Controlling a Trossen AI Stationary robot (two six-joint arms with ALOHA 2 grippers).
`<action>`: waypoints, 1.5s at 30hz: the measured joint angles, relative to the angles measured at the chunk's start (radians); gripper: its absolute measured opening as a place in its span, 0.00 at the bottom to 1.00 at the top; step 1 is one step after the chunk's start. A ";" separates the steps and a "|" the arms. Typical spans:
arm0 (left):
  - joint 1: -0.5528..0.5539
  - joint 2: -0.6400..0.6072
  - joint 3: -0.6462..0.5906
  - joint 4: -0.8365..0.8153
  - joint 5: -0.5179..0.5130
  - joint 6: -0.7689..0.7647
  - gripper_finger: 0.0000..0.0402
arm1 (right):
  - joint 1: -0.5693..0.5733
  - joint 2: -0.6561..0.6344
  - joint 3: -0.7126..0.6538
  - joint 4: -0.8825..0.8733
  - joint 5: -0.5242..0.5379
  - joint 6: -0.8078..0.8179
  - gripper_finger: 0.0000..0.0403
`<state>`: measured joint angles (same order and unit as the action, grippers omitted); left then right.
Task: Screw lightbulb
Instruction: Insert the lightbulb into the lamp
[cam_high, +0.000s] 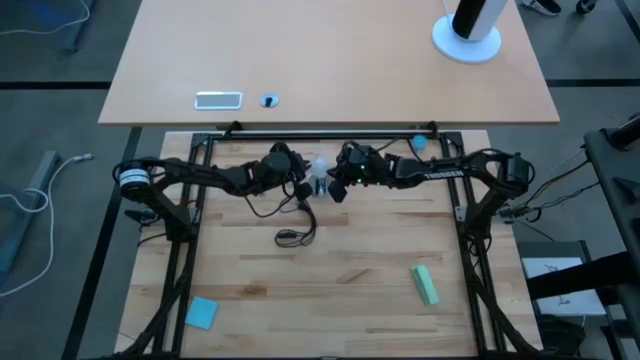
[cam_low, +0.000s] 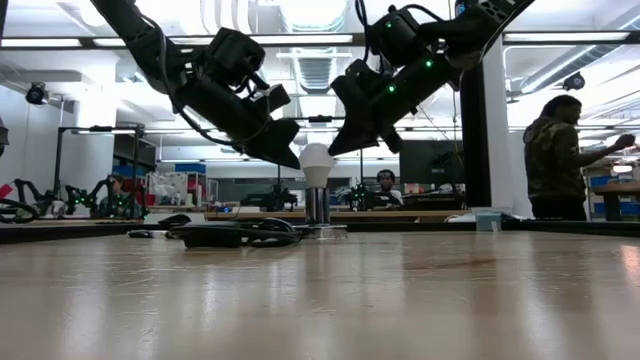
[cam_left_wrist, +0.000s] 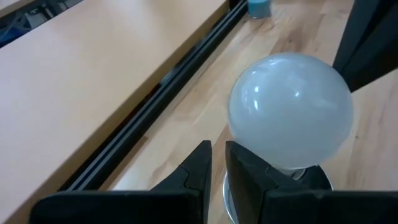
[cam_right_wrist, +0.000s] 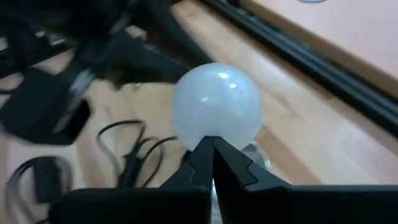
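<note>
The frosted-white lightbulb (cam_high: 320, 167) stands upright with its screw base in the round silver socket (cam_low: 317, 206), near the far middle of the wooden table. My left gripper (cam_low: 293, 158) is slightly open, with its tips beside the bulb's left side (cam_left_wrist: 289, 112). My right gripper (cam_low: 334, 150) is shut, with its tips at the bulb's right side (cam_right_wrist: 216, 106). Both arms slant down toward the bulb from either side. My left gripper's slightly open fingertips (cam_left_wrist: 245, 163) stand close beside the bulb's lower part, just above the socket; I cannot tell whether they touch it. My right gripper's shut fingertips (cam_right_wrist: 205, 152) stand right against the bulb's lower side; I cannot tell whether they touch it.
The socket's black cord and switch (cam_high: 295, 237) lie near the bulb. A small blue cap (cam_high: 418, 143) sits by the black far rail (cam_high: 320, 131). A green block (cam_high: 425, 284) and a blue square (cam_high: 201, 312) lie nearer. A person (cam_low: 560, 160) stands beyond the table.
</note>
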<state>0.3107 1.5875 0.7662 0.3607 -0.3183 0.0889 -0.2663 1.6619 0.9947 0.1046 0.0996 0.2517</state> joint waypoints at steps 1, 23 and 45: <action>0.000 0.000 0.000 0.001 0.001 0.000 0.10 | 0.003 0.000 0.000 -0.002 0.003 0.000 0.00; -0.034 -0.071 0.000 -0.103 0.124 -0.033 0.10 | -0.023 -0.008 0.000 -0.054 0.107 -0.041 0.00; -0.031 -0.056 -0.002 -0.094 0.040 -0.046 0.10 | 0.036 -0.008 -0.001 -0.046 0.050 -0.024 0.00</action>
<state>0.2794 1.5311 0.7647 0.2663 -0.2787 0.0425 -0.2300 1.6537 0.9939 0.0582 0.1493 0.2274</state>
